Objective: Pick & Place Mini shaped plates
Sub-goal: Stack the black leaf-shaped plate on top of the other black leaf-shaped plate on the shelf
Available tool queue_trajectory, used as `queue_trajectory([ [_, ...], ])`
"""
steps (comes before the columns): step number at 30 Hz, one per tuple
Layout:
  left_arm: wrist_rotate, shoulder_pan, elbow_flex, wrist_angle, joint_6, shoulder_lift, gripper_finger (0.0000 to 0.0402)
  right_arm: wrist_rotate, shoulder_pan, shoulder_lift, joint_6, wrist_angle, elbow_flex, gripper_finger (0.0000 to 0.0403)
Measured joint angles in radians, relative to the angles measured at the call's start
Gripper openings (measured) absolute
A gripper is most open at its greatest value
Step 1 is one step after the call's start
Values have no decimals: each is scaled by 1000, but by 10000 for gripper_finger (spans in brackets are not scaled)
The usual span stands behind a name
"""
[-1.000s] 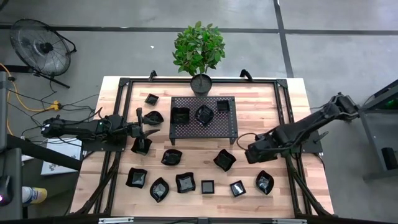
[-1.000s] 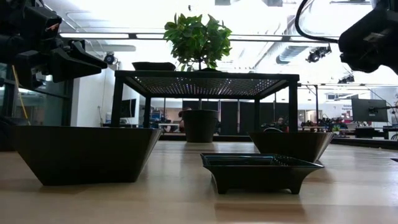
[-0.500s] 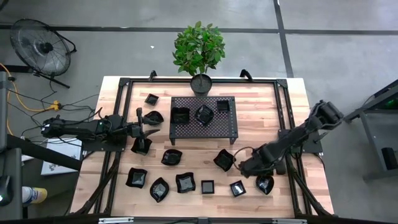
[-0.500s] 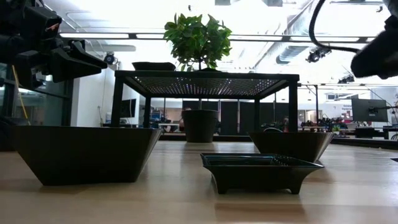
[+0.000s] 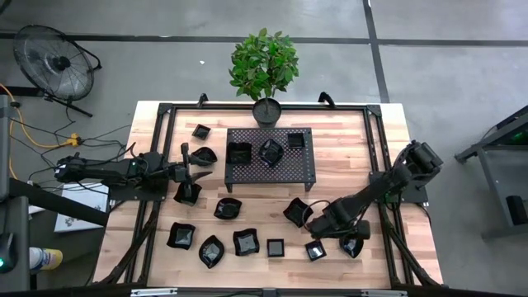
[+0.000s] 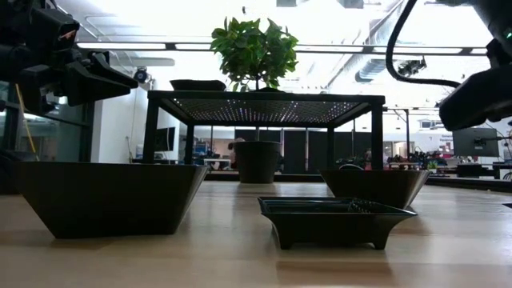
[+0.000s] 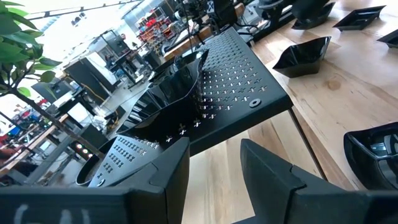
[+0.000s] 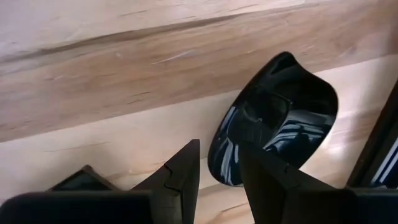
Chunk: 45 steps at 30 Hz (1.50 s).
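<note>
Several mini shaped plates, small glossy black dishes, rest on their bases on the wooden table point(image 5: 346, 140). Three more sit on the black perforated rack point(image 5: 270, 157). My right gripper point(image 5: 318, 226) is open and slants steeply down over the near right group, between a wavy plate point(image 5: 297, 211), a small square plate point(image 5: 315, 250) and a leaf-like plate point(image 5: 352, 246). In the right wrist view its fingertips point(image 8: 217, 168) stand above the rim of a glossy oval plate point(image 8: 277, 118), apart from it. My left gripper point(image 5: 189, 167) waits open and level at the table's left, pointing at the rack point(image 7: 230, 74).
A potted plant point(image 5: 264, 70) stands at the far edge behind the rack. More plates lie in a row along the near edge point(image 5: 245, 242) and by the left gripper point(image 5: 188, 193). Black frame bars point(image 5: 375, 140) run along the table's sides. Bare wood shows right of the rack.
My right gripper has come down and gone toward the table's near edge and a little left, rolling about its own axis, until it is over the near right plates. Its finger gap looks unchanged. No plate has moved.
</note>
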Motion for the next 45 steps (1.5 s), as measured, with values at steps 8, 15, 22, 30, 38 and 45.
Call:
queue_trajectory([
  [8,0,0,0,0,0,0,140,-9,-4,19,4,-4,0,105],
  [15,0,0,0,0,0,0,140,-18,-5,50,4,18,-1,105],
  [22,0,0,0,0,0,0,140,-17,-5,52,4,1,-1,77],
  [30,0,0,0,0,0,0,140,-16,-5,52,4,-1,-1,6],
  [38,0,0,0,0,0,0,140,-15,-5,51,-26,17,-8,2],
  [45,0,0,0,0,0,0,140,28,-5,22,-73,-78,44,1],
])
